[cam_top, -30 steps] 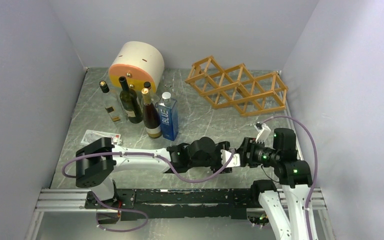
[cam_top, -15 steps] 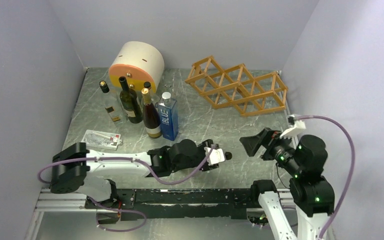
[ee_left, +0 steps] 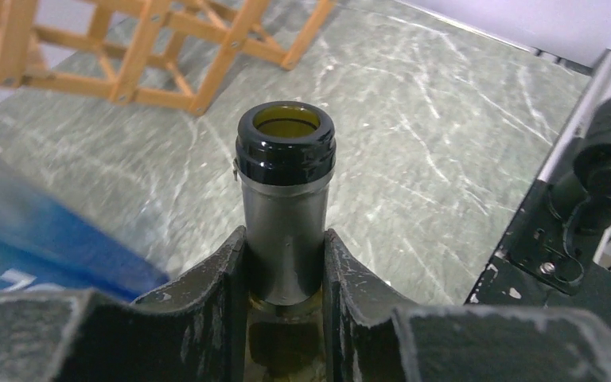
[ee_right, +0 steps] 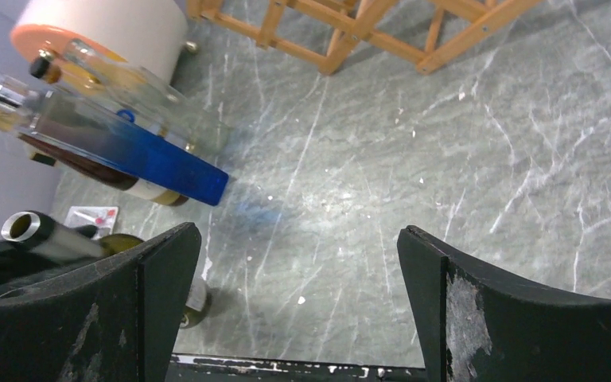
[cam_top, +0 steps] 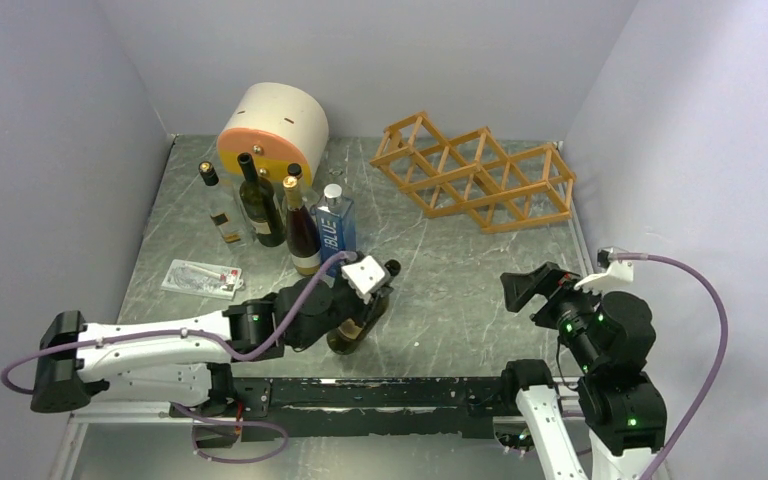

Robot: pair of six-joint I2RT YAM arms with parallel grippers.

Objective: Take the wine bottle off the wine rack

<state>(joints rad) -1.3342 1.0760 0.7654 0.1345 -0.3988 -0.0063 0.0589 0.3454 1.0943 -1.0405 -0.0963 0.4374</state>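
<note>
The wine bottle (cam_top: 348,338) is dark olive glass with an open black-rimmed mouth (ee_left: 286,143). It leans in the middle of the table, well in front of the wine rack (cam_top: 475,180), and its base is down by the tabletop. My left gripper (cam_top: 365,290) is shut on the bottle's neck, with a finger pressed on each side (ee_left: 284,239). The orange wooden lattice rack (ee_left: 127,48) holds no bottle. My right gripper (cam_top: 522,290) hangs open at the right with only bare table between its fingers (ee_right: 298,239). The bottle (ee_right: 48,235) shows at the left of the right wrist view.
Dark bottles (cam_top: 260,205) and a blue bottle marked BLUE (cam_top: 338,240) stand at the back left, close behind my left gripper. A cream and orange cylinder (cam_top: 272,125) lies behind them. A flat packet (cam_top: 203,277) lies behind the left arm. Walls close in the table.
The two grippers were together at the centre. The right gripper has opened and drawn back to the right. The left gripper has closed on the bottle's neck and swung it left.
</note>
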